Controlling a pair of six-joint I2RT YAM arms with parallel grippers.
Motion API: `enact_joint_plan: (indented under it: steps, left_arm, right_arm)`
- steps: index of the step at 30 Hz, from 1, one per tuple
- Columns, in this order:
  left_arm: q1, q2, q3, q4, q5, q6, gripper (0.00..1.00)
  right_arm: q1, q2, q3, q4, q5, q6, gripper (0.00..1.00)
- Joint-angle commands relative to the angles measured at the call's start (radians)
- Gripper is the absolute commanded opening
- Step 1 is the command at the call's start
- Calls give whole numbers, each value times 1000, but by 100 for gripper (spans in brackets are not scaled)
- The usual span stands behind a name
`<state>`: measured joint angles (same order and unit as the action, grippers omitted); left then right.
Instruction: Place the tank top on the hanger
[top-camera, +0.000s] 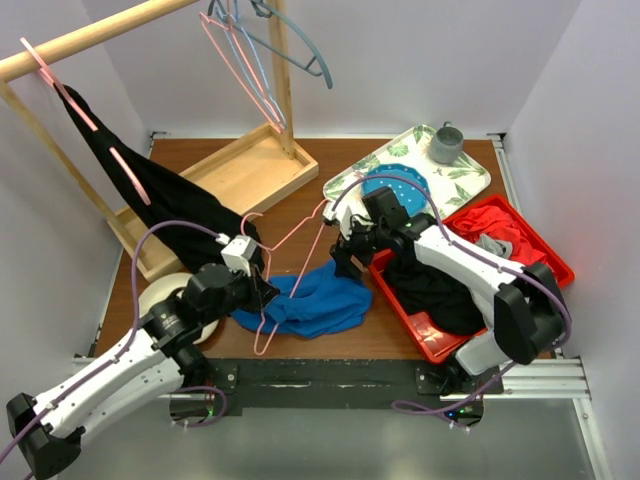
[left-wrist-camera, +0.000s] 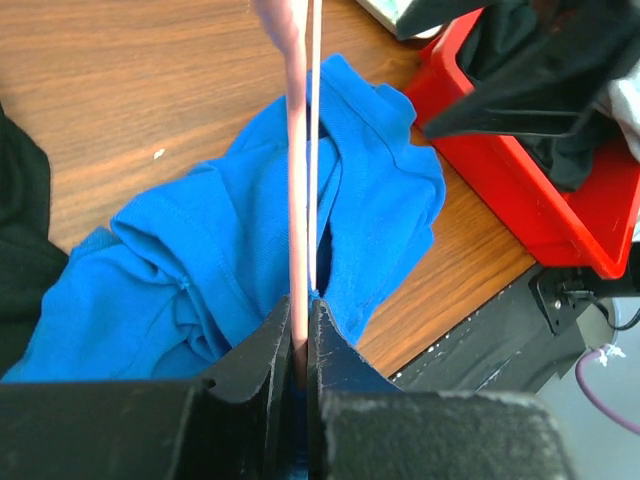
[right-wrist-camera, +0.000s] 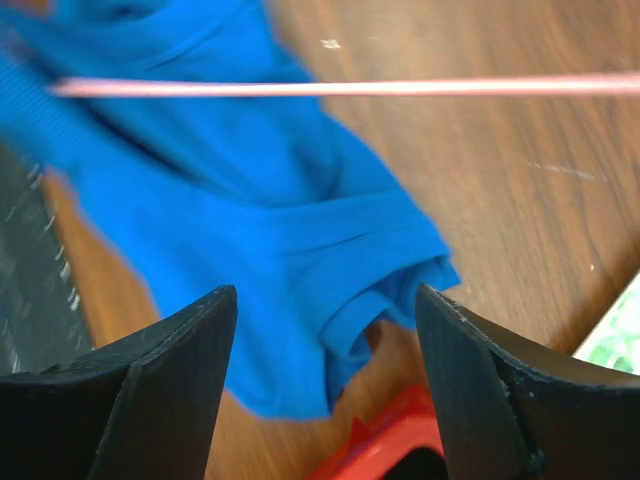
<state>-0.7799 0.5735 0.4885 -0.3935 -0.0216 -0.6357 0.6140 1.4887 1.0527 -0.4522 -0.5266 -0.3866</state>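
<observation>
bright even light, soft shadows, right wrist view blurred, top view sharp

The hanger (top-camera: 300, 230) has its wire pinched in the left gripper (top-camera: 262, 290) and runs out ahead of that hand, passing over the tank top (top-camera: 315, 300). The tank top lies on the table (top-camera: 310, 190), below and in front of the left gripper and under the right gripper (top-camera: 345, 260). A bin (top-camera: 545, 250) of clothes sits just right of the right gripper. Beyond this hand lies a tray (top-camera: 470, 175) with 1 cup (top-camera: 446, 143) on it. A cream plate (top-camera: 160, 295) lies left of the left gripper.
</observation>
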Motion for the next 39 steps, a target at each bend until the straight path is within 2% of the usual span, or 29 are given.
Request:
enact_joint_plan:
  steps: [1,5,15,18,19,22,26,32,39]
  left_arm:
    - [4,-15,-27,53,-26,-61,0]
    - [4,-29,-45,65,-31,-70,0]
    - [4,-47,-59,65,-41,-71,0]
    - [4,-58,-67,61,-46,-76,0]
    - [4,-60,-70,59,-47,-76,0]
    - [4,-64,-73,56,-44,-73,0]
    - [4,-63,-77,80,12,-45,0]
    - [4,-63,-71,139,98,11,0]
    - [4,-34,-77,189,241,59,0]
  right_arm:
    - [10,38,-16,188,140,209,73]
    - [15,76,-11,204,203,265,69]
    - [46,188,18,170,166,282,54]
    - [55,191,21,161,172,278,43]
    - [55,186,24,159,177,275,29]
    - [55,147,61,126,203,253,12]
    - [-3,67,111,89,206,226,0]
    - [-210,-31,105,87,47,223,0]
    - [-315,-53,128,92,-32,224,0]
